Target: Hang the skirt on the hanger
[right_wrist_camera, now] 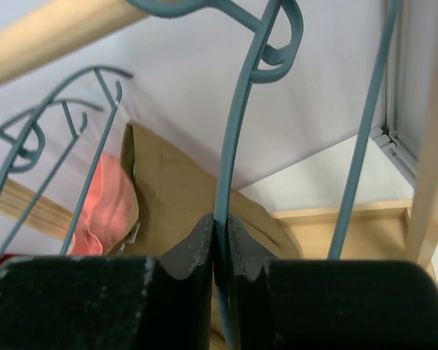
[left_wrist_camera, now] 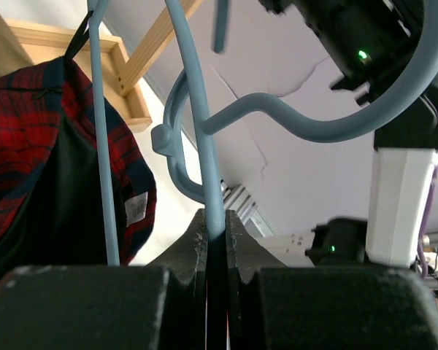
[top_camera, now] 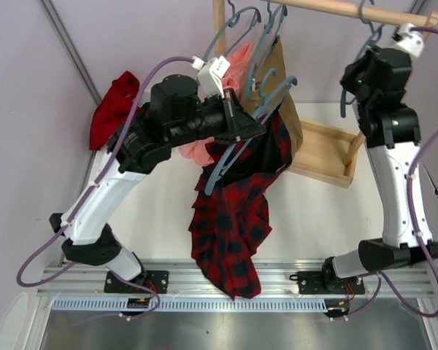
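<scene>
**Left claw clamping the hanger, skirt draping from it**

The left claw is squeezing its jaws tight on a thin arm of the blue-grey hanger, with no gap showing beside the plastic. It is holding the hanger up in the air in front of the wooden rail, tilted so one shoulder is pointing down toward the near side. The tartan skirt is hanging over this hanger, its dark lining showing near the top. Its loose end is trailing down over the white table toward the arm bases. In the left wrist view the skirt is lying just left of the claw, against another arm of the hanger.

The right claw is also pinching fully closed, on a second hanger up at the rail. A tan garment and a pink garment are hanging behind it. A red cloth is lying heaped at the far left.
</scene>
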